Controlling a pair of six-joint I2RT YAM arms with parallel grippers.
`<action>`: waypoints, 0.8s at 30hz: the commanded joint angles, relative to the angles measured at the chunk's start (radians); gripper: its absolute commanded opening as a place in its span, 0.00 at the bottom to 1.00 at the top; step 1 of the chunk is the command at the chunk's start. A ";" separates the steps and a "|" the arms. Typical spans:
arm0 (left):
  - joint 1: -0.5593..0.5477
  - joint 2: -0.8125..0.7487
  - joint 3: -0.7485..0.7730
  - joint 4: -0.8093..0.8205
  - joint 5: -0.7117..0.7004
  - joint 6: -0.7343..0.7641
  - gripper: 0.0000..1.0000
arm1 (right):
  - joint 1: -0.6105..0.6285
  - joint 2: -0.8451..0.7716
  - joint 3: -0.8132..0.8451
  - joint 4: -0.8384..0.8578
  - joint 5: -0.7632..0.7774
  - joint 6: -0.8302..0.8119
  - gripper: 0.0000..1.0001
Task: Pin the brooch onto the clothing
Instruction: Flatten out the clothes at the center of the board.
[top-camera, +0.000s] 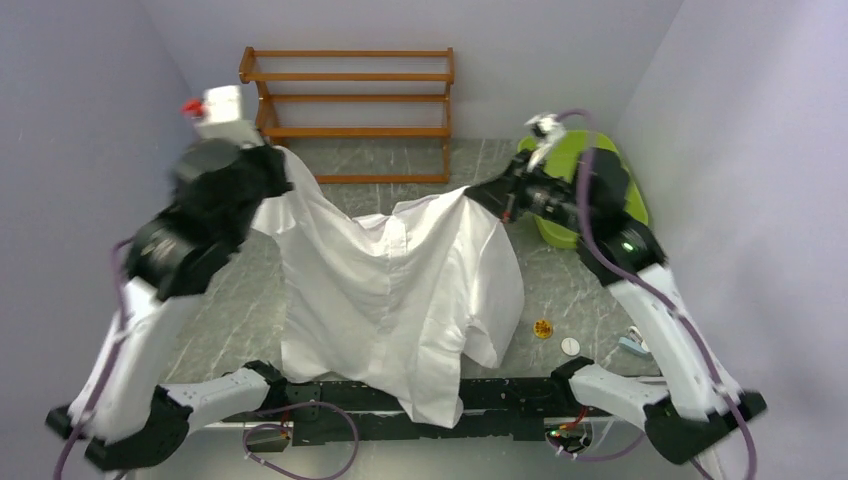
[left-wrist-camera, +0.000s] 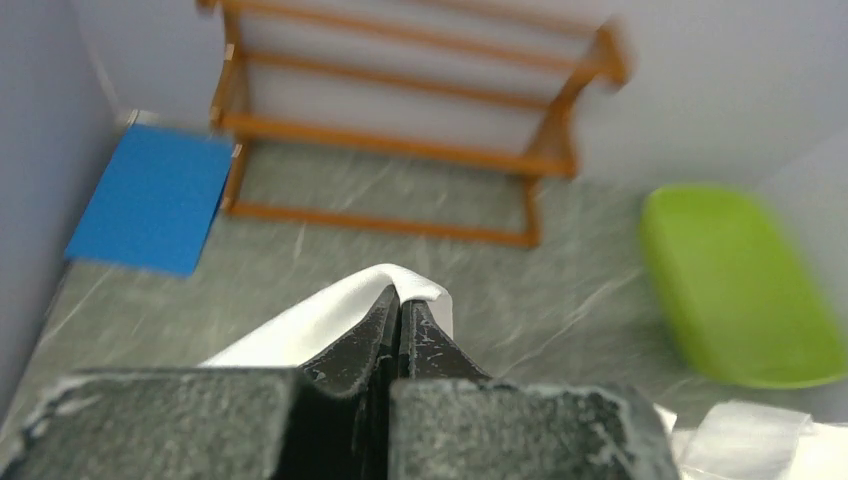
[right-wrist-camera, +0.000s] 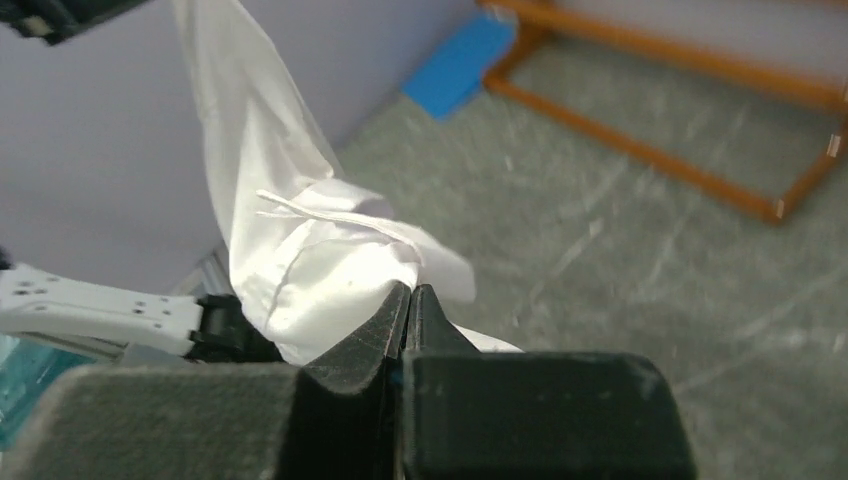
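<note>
Op: Grey marbled table (top-camera: 555, 285), lilac walls on three sides, wooden rack (top-camera: 347, 110) at the back. White shirt (top-camera: 390, 290) hangs spread between the two arms. Its front faces the overhead camera and its hem drapes over the near edge, across the arm bases.

Rev: Grips?

Op: Left gripper (left-wrist-camera: 400, 312) is clenched on a fold at one shoulder of the shirt, right gripper (right-wrist-camera: 412, 296) clenched on the other. Each pinches only a thin edge of cloth at the fingertips.

Rev: Brooch?

Op: Small yellow disc (top-camera: 542, 328) on the table, just right of the shirt's hanging side, is likely the brooch. A white disc (top-camera: 569, 346) lies just beside it. Nothing touches either.

Rev: Risks?

Op: My judgement only.
- Thin cloth could slip out of a tip pinch if the arms pull apart, dropping one side.
- Laid down carelessly, the right side could cover the brooch.
- The hem could snag on the bases or cables.
- Both grippers are occupied, so one must let go before fetching the brooch, and the shirt may then crumple.
</note>
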 joint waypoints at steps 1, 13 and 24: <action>0.017 0.135 -0.127 -0.039 -0.132 -0.040 0.03 | -0.051 0.116 -0.113 0.074 0.003 0.037 0.00; 0.299 0.376 -0.105 0.041 0.105 -0.072 0.09 | -0.200 0.522 0.130 0.169 0.090 0.056 0.03; 0.420 0.334 -0.202 0.053 0.409 -0.072 0.95 | -0.203 0.512 0.058 0.161 0.174 0.019 0.83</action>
